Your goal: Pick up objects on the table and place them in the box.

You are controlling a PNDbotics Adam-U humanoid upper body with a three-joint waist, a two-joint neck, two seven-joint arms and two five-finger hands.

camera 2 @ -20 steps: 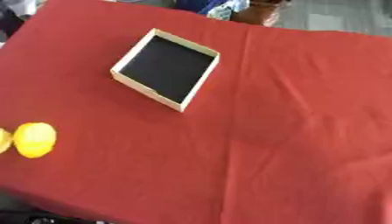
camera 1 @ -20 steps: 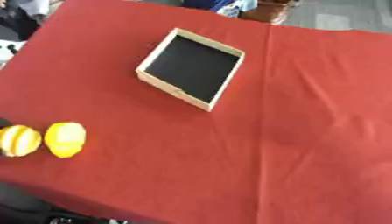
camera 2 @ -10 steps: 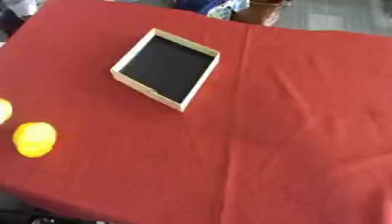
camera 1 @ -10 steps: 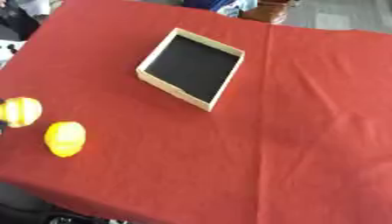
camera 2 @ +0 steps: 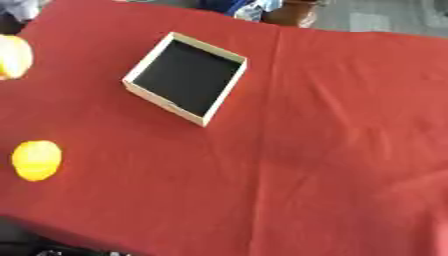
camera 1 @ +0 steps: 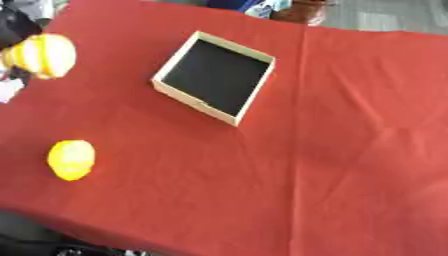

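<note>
Two yellow fruits, no readable writing anywhere. One lemon (camera 1: 71, 159) lies on the red surface (camera 1: 332, 150) near the left edge, well apart from the box (camera 1: 215, 76). Other yellow fruit (camera 1: 42, 55) is raised at upper left, blurred; dark left hand (camera 1: 12, 30) behind it, fingers cannot tell. Box is tan-walled, black inside, empty, skewed.

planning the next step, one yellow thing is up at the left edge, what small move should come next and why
Probably carry the lifted yellow object rightward until it is over the box, then lower it in. It hangs at the left edge, well short of the box, whose dark inside looks empty. The second yellow object lies on the red cloth, waiting. The hand holding it is barely visible.
</note>
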